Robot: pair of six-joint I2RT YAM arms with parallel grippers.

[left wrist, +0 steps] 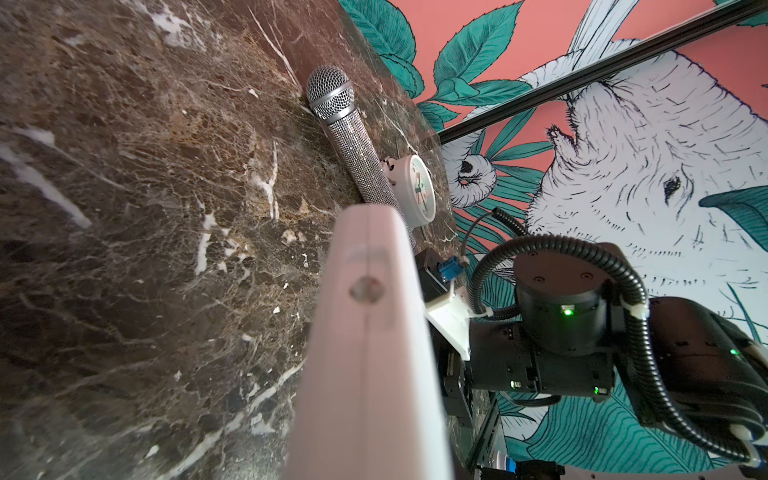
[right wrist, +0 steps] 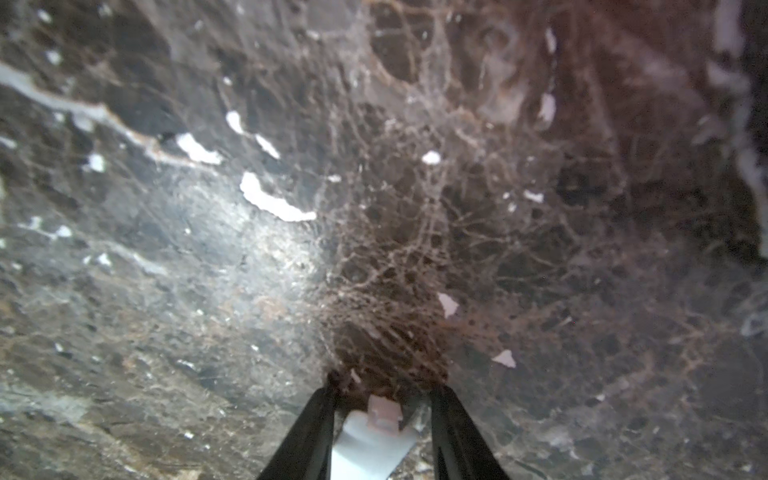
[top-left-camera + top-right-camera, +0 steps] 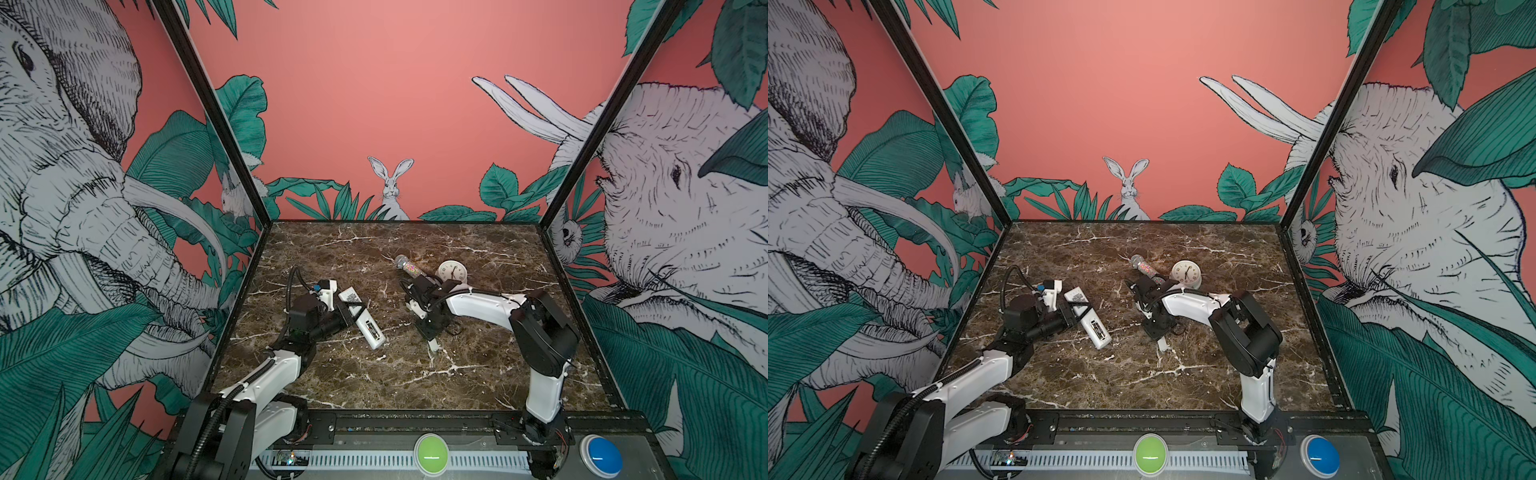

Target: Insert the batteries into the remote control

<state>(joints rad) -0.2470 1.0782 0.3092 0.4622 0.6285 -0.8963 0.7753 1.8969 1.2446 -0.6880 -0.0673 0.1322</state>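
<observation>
Remote control (image 3: 371, 330): left of centre above the marble table (image 3: 374, 382), held at an angle from back-left to front-right. A dark recess showed in its upward face near the front end.
Left gripper (image 3: 353, 309): clamped tight across the remote's back half.
Right gripper (image 2: 386, 386): right of centre, pointed down at the table, jaws apart. Its 2 fingers (image 2: 307, 436) straddled a small white piece (image 2: 370, 444), with a gap visible at 1 finger.
Microphone (image 3: 409, 268): glittery, lay behind the right gripper.
Clock (image 3: 451, 271): round and white, just right of the microphone.
</observation>
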